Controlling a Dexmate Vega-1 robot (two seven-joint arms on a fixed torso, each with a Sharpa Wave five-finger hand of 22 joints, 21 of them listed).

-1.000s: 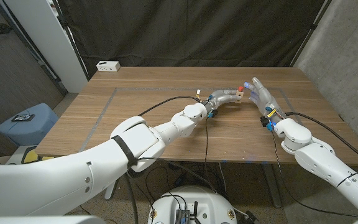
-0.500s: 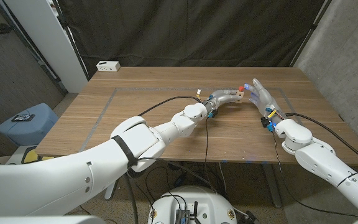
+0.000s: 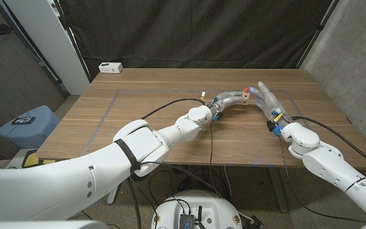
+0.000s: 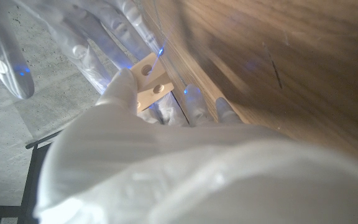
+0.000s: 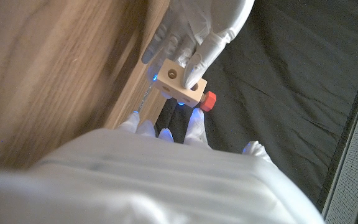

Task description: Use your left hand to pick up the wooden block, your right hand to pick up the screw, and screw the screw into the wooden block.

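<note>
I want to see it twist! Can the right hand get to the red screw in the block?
Probably yes. The left hand holds the wooden block up off the table, the red screw sticks out of its side, and the right hand is right beside it with nothing between.

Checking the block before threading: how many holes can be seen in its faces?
2 in the left wrist view, on adjoining faces of the wooden block held by the left hand. The right wrist view shows several; other faces are hidden, so there may be more.
</note>
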